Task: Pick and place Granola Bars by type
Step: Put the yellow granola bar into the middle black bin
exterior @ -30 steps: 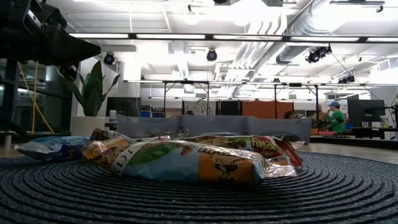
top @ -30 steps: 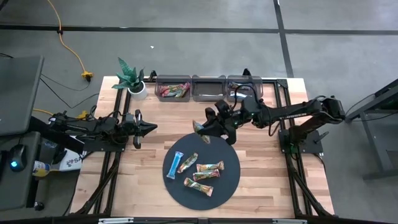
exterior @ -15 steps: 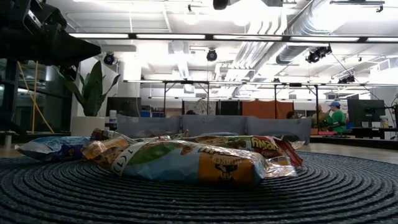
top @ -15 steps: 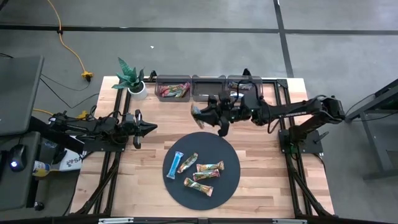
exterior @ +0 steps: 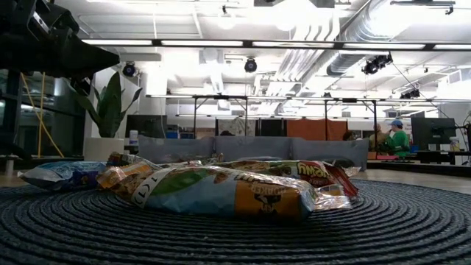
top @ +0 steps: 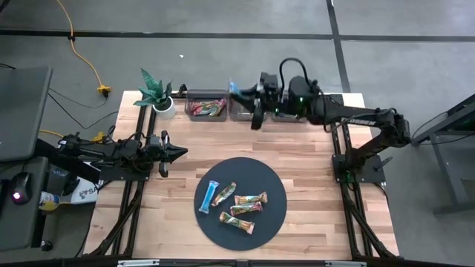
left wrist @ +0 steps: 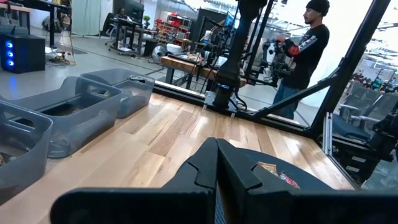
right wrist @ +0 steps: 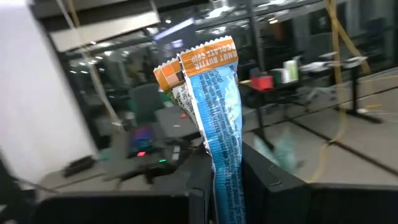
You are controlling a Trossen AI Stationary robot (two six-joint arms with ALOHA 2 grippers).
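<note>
A: 5 bars (top: 231, 202) are left on the disc (top: 274, 185), by my count: 1 light blue, the rest multicolour.

B: And the bins (top: 249, 104)?

A: 3 clear ones in a row beyond the disc. The one nearest the plant (top: 154, 93) already has several red and multicolour bars in it. I can't tell what the other 2 hold; the arm covers part of them.

B: So roughly the middle of the job?

A: I'd judge so. Some sorted, 5 waiting, 1 in transit.

B: Where's that 1?

A: The right gripper (top: 243, 93) is over the bins, well beyond the disc, clamped on a blue bar (right wrist: 219, 124). In the right wrist view its long axis runs straight out from the fingers (right wrist: 196, 186), with the orange-edged crimped end pointing away from the gripper.

B: From above?

A: Only its tip shows, sticking out past the gripper toward the plant side.

B: The left arm?

A: The left gripper (top: 178, 152) waits beside the disc on the plant side, fingers together, holding nothing.
</note>
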